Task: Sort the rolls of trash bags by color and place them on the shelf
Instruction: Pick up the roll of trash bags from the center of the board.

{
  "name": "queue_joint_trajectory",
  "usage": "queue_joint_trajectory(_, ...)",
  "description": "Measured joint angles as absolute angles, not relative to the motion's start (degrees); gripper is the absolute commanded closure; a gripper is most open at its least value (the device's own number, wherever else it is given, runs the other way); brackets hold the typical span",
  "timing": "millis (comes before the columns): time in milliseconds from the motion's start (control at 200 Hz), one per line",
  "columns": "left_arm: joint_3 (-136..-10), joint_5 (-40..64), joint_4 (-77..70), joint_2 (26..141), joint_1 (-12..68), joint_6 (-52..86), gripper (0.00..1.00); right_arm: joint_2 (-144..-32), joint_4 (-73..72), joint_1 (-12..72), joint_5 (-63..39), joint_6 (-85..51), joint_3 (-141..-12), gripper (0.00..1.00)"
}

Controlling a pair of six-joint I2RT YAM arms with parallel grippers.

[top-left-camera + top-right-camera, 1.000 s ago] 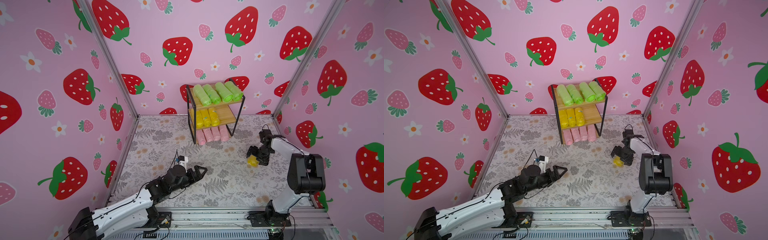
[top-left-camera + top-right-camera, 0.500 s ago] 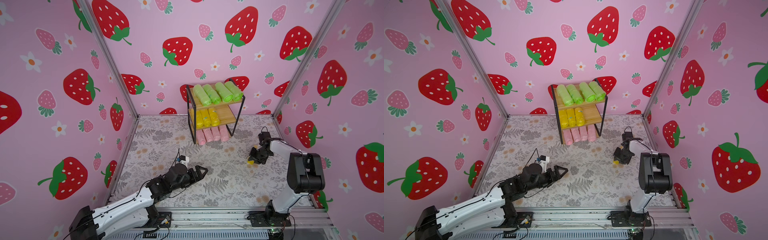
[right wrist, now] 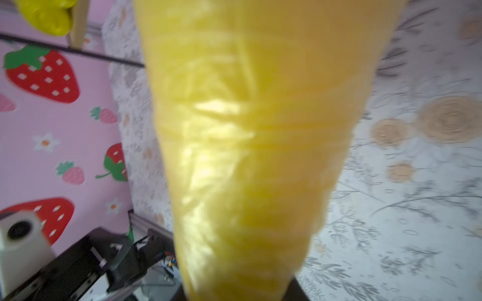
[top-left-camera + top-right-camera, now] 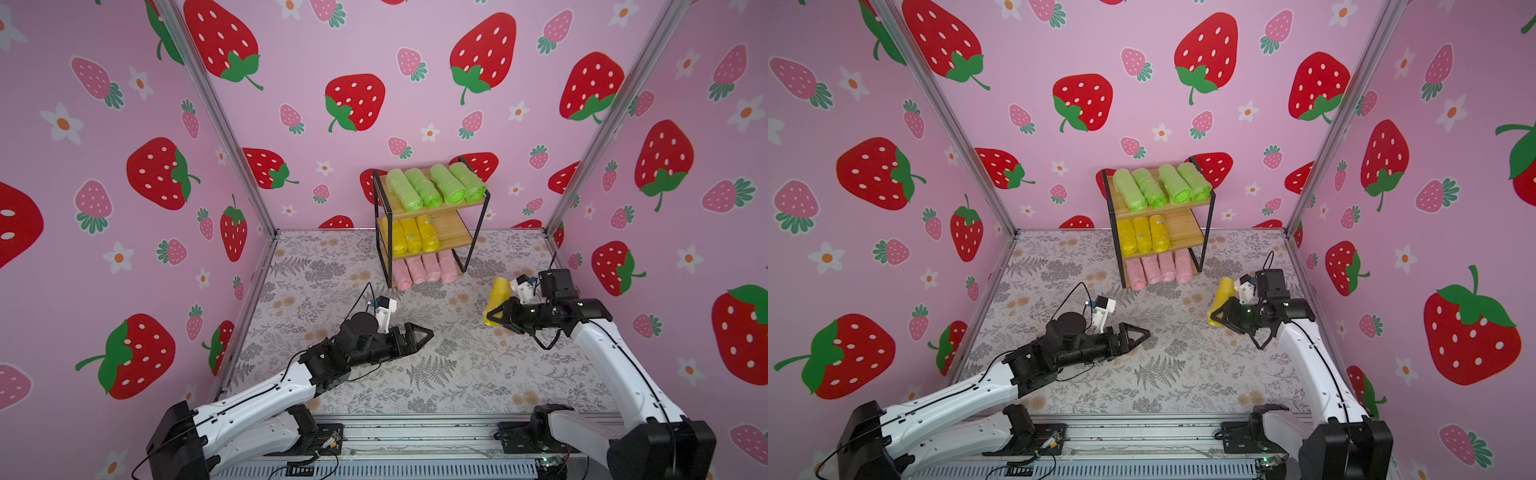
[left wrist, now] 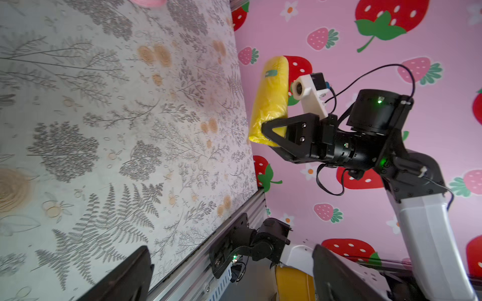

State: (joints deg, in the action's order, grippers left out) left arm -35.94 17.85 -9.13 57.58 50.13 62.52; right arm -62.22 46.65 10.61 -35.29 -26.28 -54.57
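Transfer of the last loose roll is the step in hand. With 12 o'clock taken as the far wall, the three-tier shelf [image 4: 453, 232] of thin black metal frame and light wooden boards stands at 12 o'clock on the floral-patterned worktop [image 4: 415, 374]. Four light green plastic rolls [image 4: 434, 189] are laid on the top board, three yellow plastic rolls [image 4: 411, 235] on the middle board, and four pale pink plastic rolls [image 4: 424, 268] on the bottom board.

At about 3 o'clock, the right gripper [image 4: 496, 316] is closed on the lower end of a fourth yellow crinkly plastic roll [image 4: 498, 291], which is held nearly upright and appears clear of the worktop. The pinch near one end is confirmed in the left wrist view. The left gripper [image 4: 428, 334], near the centre, is spread wide and empty.

The next move calls for the held roll to be brought to the centre of the worktop and passed to the open left gripper, for later placing on the bare part of the middle board on the 3 o'clock side of the three yellow plastic rolls. It should be turned level, aligned with its neighbours, and passed beneath the top board without the frame being struck. Sag of the soft free end should be expected.
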Motion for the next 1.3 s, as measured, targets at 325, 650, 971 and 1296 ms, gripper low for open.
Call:
queue_joint_trajectory(325,-38.0,24.7,-21.0,59.5,50.1,62.9,0.00,-56.3,40.5,35.0,-42.0,-33.9,-54.7,1.00)
queue_joint_trajectory(650,-38.0,25.6,-22.7,57.5,49.9,64.6,0.03,-60.0,36.4,47.5,-40.5,-37.2,-59.1,1.00)
queue_joint_trajectory(971,-37.0,24.6,-21.6,55.5,49.6,65.1,0.51,-59.3,35.1,50.3,-39.2,-38.4,-60.5,1.00)
queue_joint_trajectory(1296,-37.0,25.1,-21.9,56.0,49.6,65.8,1.00,-59.0,35.9,51.3,-37.1,-39.4,-60.7,0.50)
